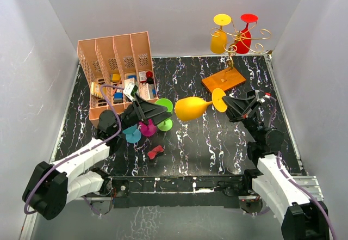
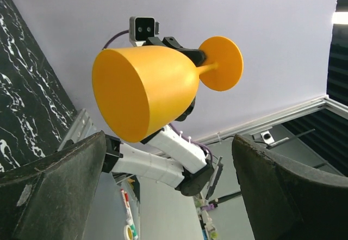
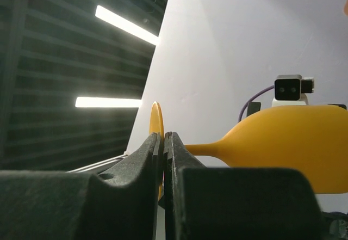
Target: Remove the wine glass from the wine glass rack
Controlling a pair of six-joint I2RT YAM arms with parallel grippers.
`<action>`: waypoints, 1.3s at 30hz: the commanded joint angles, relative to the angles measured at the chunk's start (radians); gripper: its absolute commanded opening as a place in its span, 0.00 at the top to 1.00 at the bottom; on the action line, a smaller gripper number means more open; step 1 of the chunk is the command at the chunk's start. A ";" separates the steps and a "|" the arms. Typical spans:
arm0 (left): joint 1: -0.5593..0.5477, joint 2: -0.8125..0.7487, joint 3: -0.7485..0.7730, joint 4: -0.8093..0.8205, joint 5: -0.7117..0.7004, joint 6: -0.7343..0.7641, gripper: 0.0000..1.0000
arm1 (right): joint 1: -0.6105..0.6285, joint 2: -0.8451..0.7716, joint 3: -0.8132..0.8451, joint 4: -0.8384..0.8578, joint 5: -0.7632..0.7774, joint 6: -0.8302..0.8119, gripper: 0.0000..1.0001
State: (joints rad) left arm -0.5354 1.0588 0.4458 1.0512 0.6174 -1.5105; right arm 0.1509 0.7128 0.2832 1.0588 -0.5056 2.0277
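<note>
The smooth, matte orange-yellow plastic wine glass (image 1: 193, 108) is off the rack. It is held sideways over the middle of the surface, its rounded bowl pointing toward the left arm and its flat round foot toward the right arm. The right pincer (image 1: 227, 103) is pinching that foot edge-on, and in the right wrist view its dark, rough-textured fingers (image 3: 147, 158) are pressed against the thin disc from both sides. The left pincer (image 1: 157, 115) is spread wide, and its wrist view shows the glass's open mouth beyond the gap.

The wine glass rack (image 1: 232, 60) stands well apart at the far right corner. It has thin gold wire with curled spiral arms, set on a flat rectangular orange-brown wooden base (image 1: 224, 80). A yellow glass (image 1: 218, 38) and a red glass (image 1: 244, 40) hang on it, feet up.

Green (image 1: 165, 109), magenta (image 1: 147, 128) and blue (image 1: 132, 135) glasses cluster under the left pincer, with a small red piece (image 1: 155, 153) nearby. A pink slotted file organiser (image 1: 117, 66) stands at the far left. The surface (image 1: 206, 142) is glossy black with white marble veins, enclosed by plain pale grey walls (image 1: 174, 11).
</note>
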 commanded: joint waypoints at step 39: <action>-0.118 -0.003 0.097 -0.177 0.006 0.122 1.00 | 0.055 -0.352 -0.011 -1.013 0.194 -0.774 0.64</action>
State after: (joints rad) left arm -0.6415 1.1065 0.4927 1.0187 0.6125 -1.4937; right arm 0.1947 0.4370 0.1616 0.4751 -0.4019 1.6283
